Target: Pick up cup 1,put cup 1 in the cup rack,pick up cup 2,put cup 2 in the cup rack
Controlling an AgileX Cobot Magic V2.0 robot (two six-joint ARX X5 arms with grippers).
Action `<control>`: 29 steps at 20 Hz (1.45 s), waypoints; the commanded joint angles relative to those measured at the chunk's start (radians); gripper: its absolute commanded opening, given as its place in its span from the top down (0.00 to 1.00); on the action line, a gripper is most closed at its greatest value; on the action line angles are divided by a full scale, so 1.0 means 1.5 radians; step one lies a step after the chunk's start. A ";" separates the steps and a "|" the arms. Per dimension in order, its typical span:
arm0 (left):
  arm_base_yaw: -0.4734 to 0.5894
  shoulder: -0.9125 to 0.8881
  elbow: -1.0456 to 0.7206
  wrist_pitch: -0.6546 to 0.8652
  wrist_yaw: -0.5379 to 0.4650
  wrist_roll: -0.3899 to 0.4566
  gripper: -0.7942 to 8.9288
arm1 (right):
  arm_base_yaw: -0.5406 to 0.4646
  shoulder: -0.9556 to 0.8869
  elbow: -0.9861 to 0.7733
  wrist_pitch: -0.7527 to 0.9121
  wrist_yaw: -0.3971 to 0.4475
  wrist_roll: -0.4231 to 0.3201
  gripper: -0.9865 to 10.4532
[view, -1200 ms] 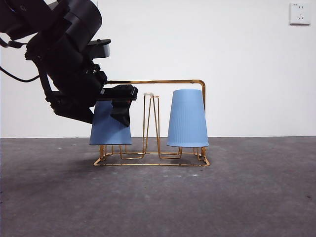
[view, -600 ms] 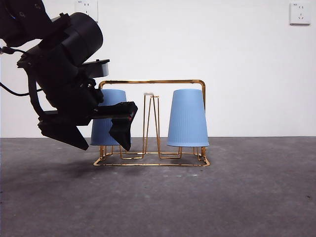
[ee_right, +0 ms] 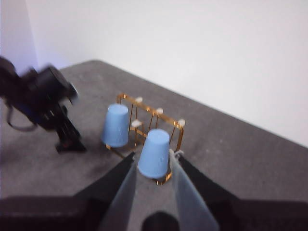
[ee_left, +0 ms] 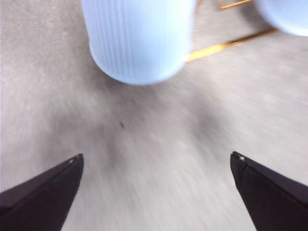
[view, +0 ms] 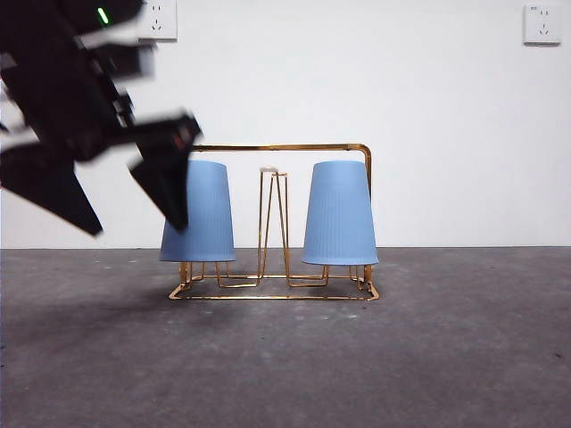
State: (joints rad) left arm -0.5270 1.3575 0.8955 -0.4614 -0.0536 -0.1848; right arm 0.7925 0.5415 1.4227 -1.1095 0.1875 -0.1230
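Two light-blue ribbed cups stand upside down on the gold wire cup rack (view: 277,147): one on the left peg (view: 203,209), one on the right peg (view: 339,214). My left gripper (view: 134,227) is blurred, just left of the left cup, open and empty. In the left wrist view its jaws (ee_left: 156,156) are wide apart over bare table, with the left cup (ee_left: 137,38) and a rack wire (ee_left: 226,45) ahead. My right gripper (ee_right: 151,159) is high and far back, mostly closed and empty, facing the rack (ee_right: 163,115) and both cups.
The grey table (view: 357,357) runs in front of a white wall with two sockets (view: 542,24). The middle peg loop (view: 273,223) of the rack is bare. The left arm (ee_right: 43,101) shows beside the rack in the right wrist view.
My left gripper has let go of the left cup and drawn back to the left. The cup stays on its peg. The right cup has not moved.
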 commanded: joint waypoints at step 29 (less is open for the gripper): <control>-0.003 -0.532 -0.001 -0.256 0.345 -0.067 0.92 | 0.000 0.181 -0.006 -0.178 -0.141 0.083 0.91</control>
State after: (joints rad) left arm -0.5297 0.5606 0.8955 -0.8513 0.4591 -0.2909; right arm 0.7925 0.8139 1.4208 -1.3540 -0.0261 -0.0174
